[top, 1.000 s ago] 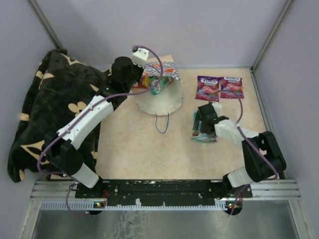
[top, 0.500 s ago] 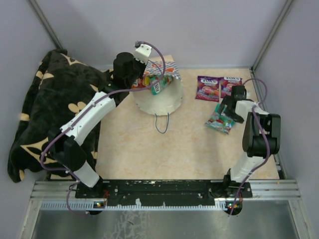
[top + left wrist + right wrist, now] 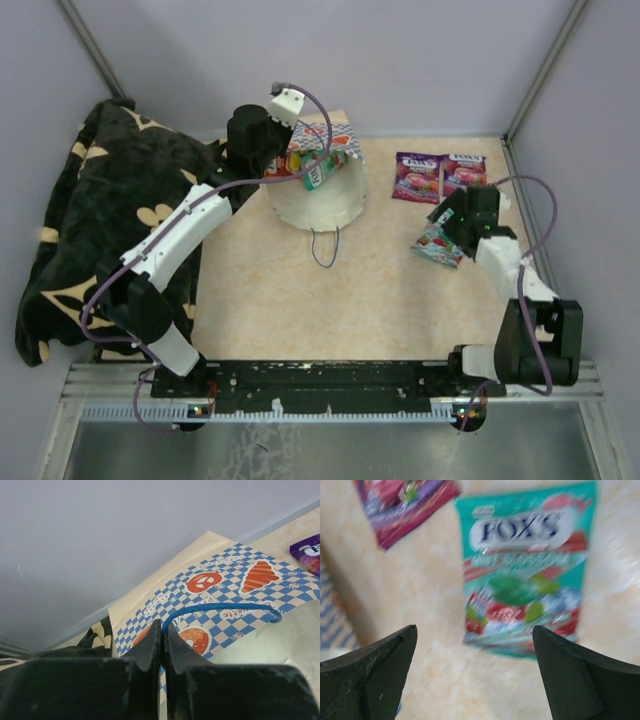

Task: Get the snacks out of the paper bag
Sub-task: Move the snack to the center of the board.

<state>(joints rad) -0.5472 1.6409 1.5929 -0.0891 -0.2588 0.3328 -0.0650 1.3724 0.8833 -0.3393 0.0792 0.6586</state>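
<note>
On desk [image 3: 280,290]: 2 purple packets [image 3: 417,176] [image 3: 464,172], 1 teal packet [image 3: 525,575] marked "FOX'S". Left gripper [image 3: 162,642] pinches blue handle [image 3: 220,607] of paper bag [image 3: 320,200]; right gripper [image 3: 474,645] wide, empty.

**Right wrist view.** Everything but the gripper fingers is blurred. The teal packet [image 3: 525,575] shows its logo, but the smaller print is unreadable. The purple packet [image 3: 405,507] is cut by the top edge, and the fingers [image 3: 370,675] of my right gripper [image 3: 474,630] by the bottom edge.

**Left wrist view.** The blue string handle [image 3: 220,609] vanishes between the closed fingers of my left gripper [image 3: 162,625], whose body hides the lower paper bag [image 3: 235,580].

**Top view.** The packets in the bag mouth [image 3: 315,168] lie partly under its rim, so their number is unclear.
</note>
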